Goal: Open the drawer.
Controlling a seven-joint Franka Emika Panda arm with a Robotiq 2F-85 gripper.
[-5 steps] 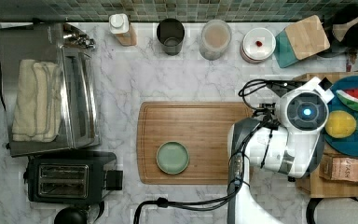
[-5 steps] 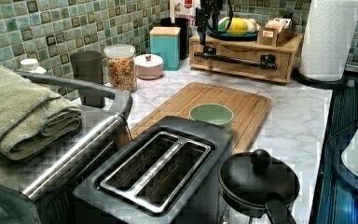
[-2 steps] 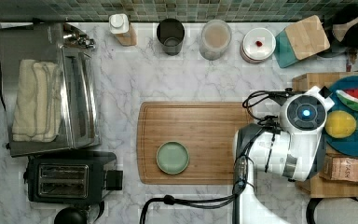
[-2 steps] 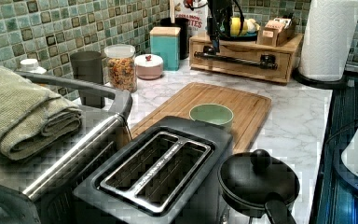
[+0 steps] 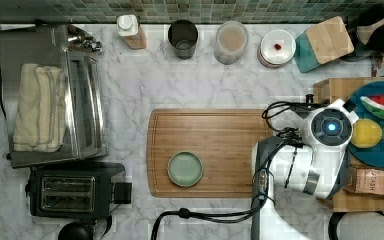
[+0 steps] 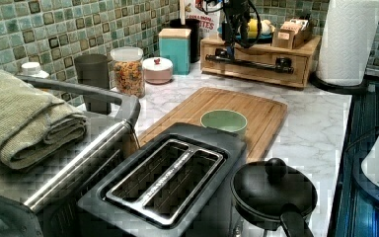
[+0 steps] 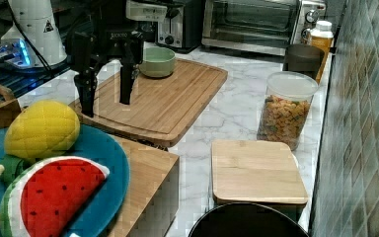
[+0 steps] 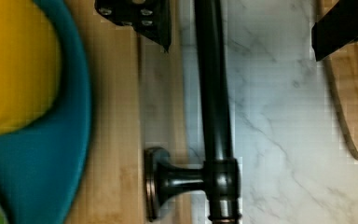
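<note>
The drawer (image 6: 256, 69) is the light-wood front of a low box at the far end of the counter in the left view, and it looks shut. Its long black bar handle (image 6: 251, 63) runs across it on two posts. In the wrist view the handle (image 8: 213, 93) passes between my two black fingers (image 8: 137, 16), with one post (image 8: 177, 179) visible. My gripper (image 8: 242, 42) is open and hangs over the bar without touching it. The right view shows the gripper (image 7: 106, 96) pointing down, jaws apart. The arm (image 5: 325, 132) covers the drawer front in the top view.
A blue plate (image 5: 380, 152) of toy fruit sits on the box top. The wooden cutting board (image 5: 210, 150) with a green bowl (image 5: 185, 169) lies close beside the gripper. A paper towel roll (image 6: 350, 39) stands next to the box. Jars line the tiled wall.
The arm has moved slightly toward the top view's bottom, still over the drawer box. In the left view it has come down toward the handle.
</note>
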